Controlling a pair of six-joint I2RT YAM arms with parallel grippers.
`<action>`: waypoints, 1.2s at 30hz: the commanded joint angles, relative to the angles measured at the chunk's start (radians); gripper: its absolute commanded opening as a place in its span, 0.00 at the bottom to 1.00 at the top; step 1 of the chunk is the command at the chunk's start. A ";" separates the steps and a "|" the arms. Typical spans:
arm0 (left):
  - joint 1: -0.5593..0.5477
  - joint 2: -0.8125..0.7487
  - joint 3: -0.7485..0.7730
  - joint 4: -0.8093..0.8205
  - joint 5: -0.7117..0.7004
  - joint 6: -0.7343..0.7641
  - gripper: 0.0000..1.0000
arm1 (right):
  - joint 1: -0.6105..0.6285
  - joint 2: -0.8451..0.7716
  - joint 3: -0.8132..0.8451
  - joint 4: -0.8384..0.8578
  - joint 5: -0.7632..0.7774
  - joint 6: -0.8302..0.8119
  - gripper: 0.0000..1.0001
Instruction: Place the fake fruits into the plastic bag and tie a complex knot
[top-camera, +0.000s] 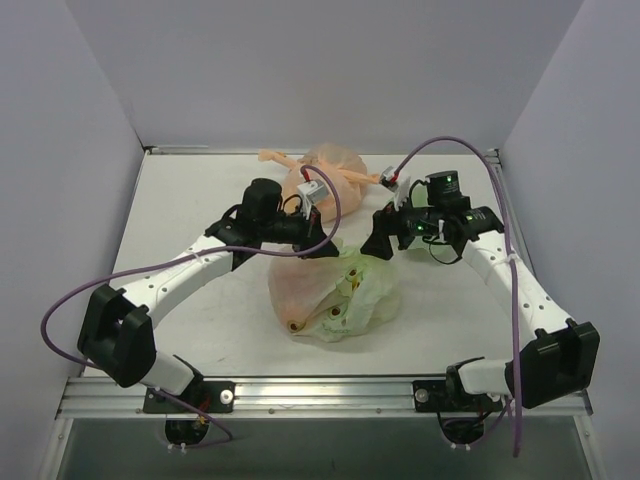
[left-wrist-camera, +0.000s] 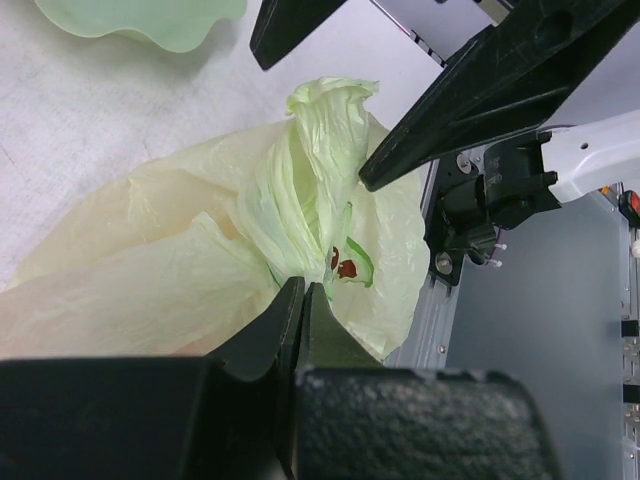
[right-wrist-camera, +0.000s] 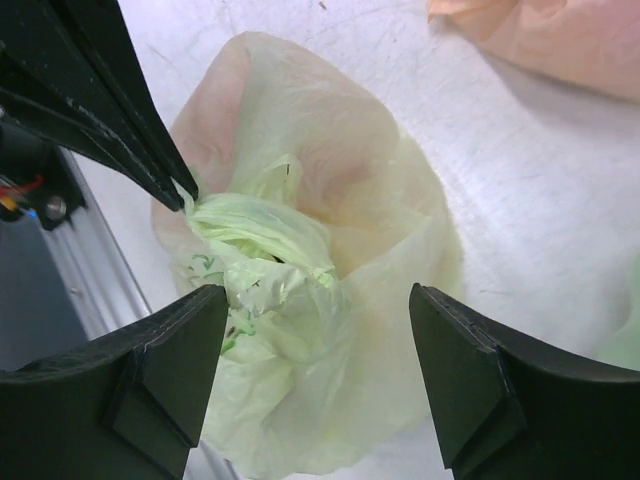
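Left wrist view: the left pincer (left-wrist-camera: 303, 290), pressed together, pinched the gathered neck of the single plastic bag (left-wrist-camera: 150, 250). The neck stood between the spread fingers of the right pincer (right-wrist-camera: 318, 300). The film looked thin, soft and probably slippery, so that bunched neck seemed the surest hold. The fake fruits (top-camera: 300, 288) showed only as an orange-red blur inside and could not be counted.

Left hand (left-wrist-camera: 300, 305) pinches the twisted plastic bag (left-wrist-camera: 300, 190)
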 joint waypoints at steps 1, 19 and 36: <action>0.022 -0.025 0.050 -0.017 0.032 -0.002 0.00 | 0.008 0.019 0.076 -0.117 -0.006 -0.295 0.75; 0.048 -0.032 0.062 -0.028 0.101 -0.042 0.00 | 0.174 0.163 0.196 -0.263 0.061 -0.704 0.74; 0.111 -0.068 0.088 -0.139 0.202 0.009 0.00 | 0.129 0.258 0.323 -0.361 -0.031 -0.550 0.07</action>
